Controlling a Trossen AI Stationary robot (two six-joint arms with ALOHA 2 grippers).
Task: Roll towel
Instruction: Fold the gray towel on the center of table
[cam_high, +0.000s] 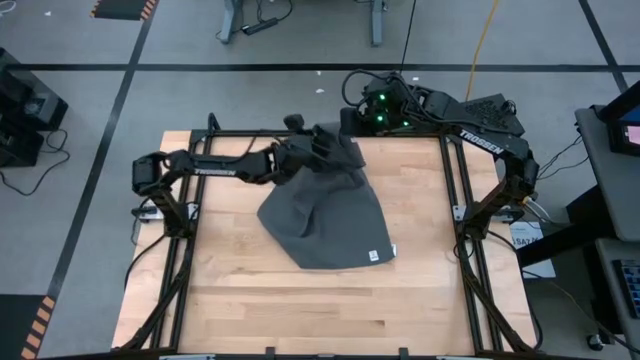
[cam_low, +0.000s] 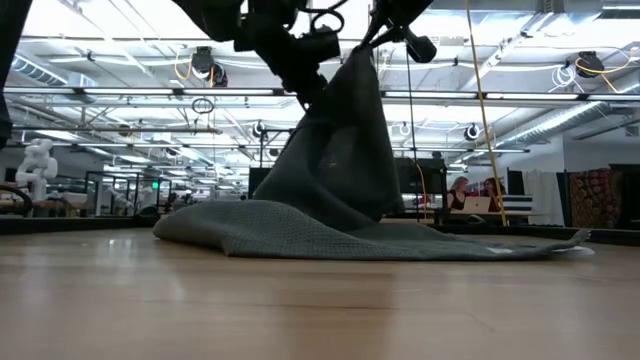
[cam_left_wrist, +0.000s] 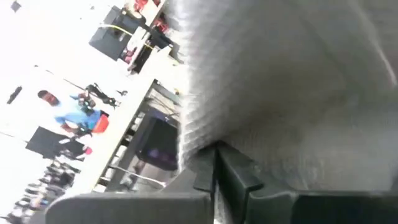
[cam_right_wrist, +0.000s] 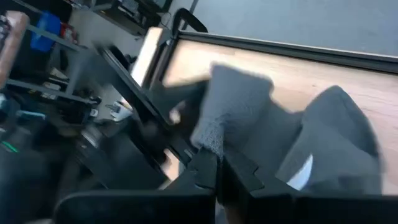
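The dark grey towel (cam_high: 325, 215) is raised at its far edge, and its near half lies spread on the wooden table (cam_high: 420, 300). A small white tag (cam_high: 372, 256) sits at its near right corner. My left gripper (cam_high: 305, 150) and my right gripper (cam_high: 345, 132) are side by side above the table's far middle, both shut on the towel's raised far edge. In the low view the towel (cam_low: 335, 170) hangs like a tent from both grippers, and its lower part rests on the table. My left gripper pinches the towel's raised far edge (cam_left_wrist: 205, 140) between its two shut fingers, coming from the table's left. The cloth hangs below the fingers, and its lower part lies on the table. One layer or several, I cannot tell. My right gripper pinches a bunched far corner of the towel (cam_right_wrist: 214, 140) between its two shut fingers, coming from the table's far right. The cloth hangs down from the fingers (cam_low: 375, 50) to the table.
Black frame rails (cam_high: 455, 200) run along the table's left and right sides. Bare wood lies in front of the towel, toward the near edge (cam_high: 320, 320). People sit at a desk far behind the table (cam_low: 470, 195).
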